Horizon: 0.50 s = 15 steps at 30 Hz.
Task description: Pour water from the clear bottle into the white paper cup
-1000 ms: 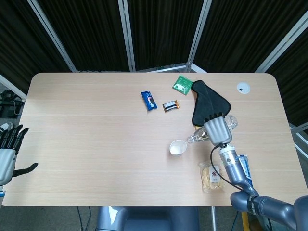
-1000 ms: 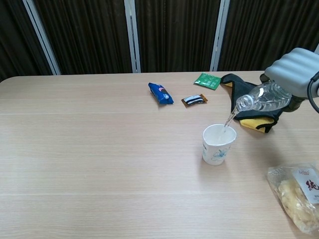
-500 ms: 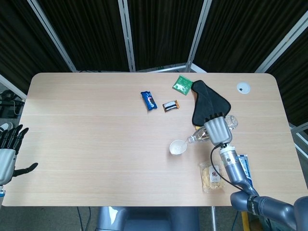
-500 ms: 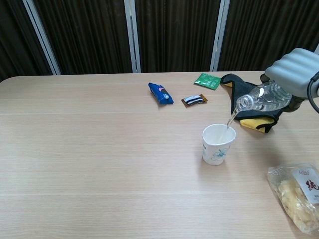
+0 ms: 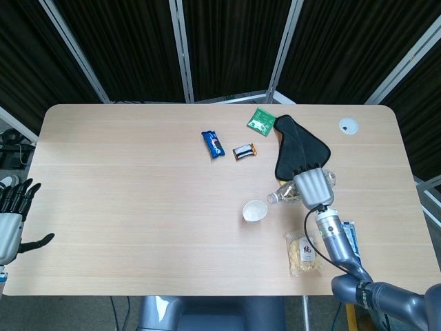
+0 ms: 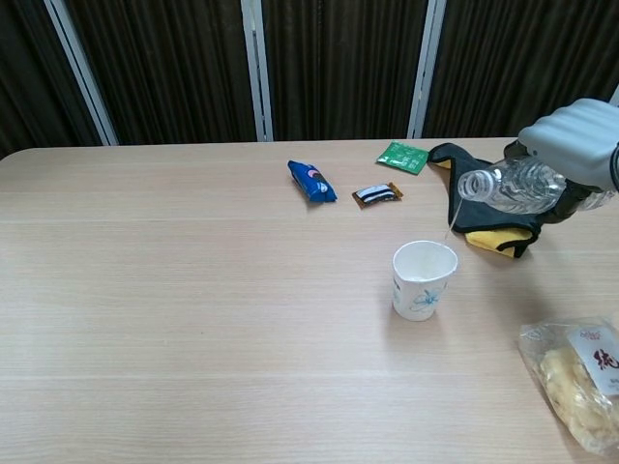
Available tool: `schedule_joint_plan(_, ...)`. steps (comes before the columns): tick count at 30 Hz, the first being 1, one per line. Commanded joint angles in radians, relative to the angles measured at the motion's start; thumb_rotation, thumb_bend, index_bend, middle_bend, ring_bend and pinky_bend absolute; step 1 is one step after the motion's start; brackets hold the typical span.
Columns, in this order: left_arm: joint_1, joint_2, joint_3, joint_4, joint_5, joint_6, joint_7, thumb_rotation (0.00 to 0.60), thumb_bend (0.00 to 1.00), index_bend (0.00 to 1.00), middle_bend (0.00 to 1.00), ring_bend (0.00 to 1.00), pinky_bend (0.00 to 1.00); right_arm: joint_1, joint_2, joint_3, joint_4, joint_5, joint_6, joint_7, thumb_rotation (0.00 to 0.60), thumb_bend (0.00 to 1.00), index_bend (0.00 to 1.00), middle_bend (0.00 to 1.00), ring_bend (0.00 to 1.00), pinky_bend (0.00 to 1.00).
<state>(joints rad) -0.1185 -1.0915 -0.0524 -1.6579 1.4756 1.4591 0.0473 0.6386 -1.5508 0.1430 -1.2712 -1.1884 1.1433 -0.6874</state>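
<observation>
A white paper cup with a blue print stands upright on the table. My right hand grips the clear bottle, which lies almost level with its open mouth pointing toward the cup's right rim. A thin thread of water still falls from the mouth toward the cup. My left hand hangs off the table's left edge, fingers spread, holding nothing; the chest view does not show it.
A black pouch lies behind the bottle. A green packet, a dark snack bar and a blue wrapper lie farther back. A bag of snacks sits near the front right. A white disc is at far right.
The bottle has tipped back from a downward slant to nearly level and its mouth has risen. The stream has thinned to a trickle. The left hand has not moved.
</observation>
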Motion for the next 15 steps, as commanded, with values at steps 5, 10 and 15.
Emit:
schedule_joint_plan(5,0.001,0.003,0.002,-0.002,0.002,0.0,-0.002,0.6,0.0,0.0,0.0,0.0,0.0,-0.031,0.09,0.01,-0.086,-0.068,-0.041,0.316,0.6,0.61,0.56,0.65,0.58,0.47)
schedule_joint_plan(10,0.001,0.002,0.004,-0.005,0.008,0.001,0.001,0.6,0.0,0.0,0.0,0.0,0.0,-0.062,0.147,0.006,-0.146,-0.144,-0.018,0.545,0.6,0.62,0.56,0.65,0.58,0.47)
schedule_joint_plan(15,0.002,0.003,0.007,-0.009,0.013,0.004,0.002,0.6,0.0,0.0,0.0,0.0,0.0,-0.087,0.236,-0.027,-0.254,-0.236,-0.024,0.8,0.6,0.62,0.56,0.66,0.58,0.47)
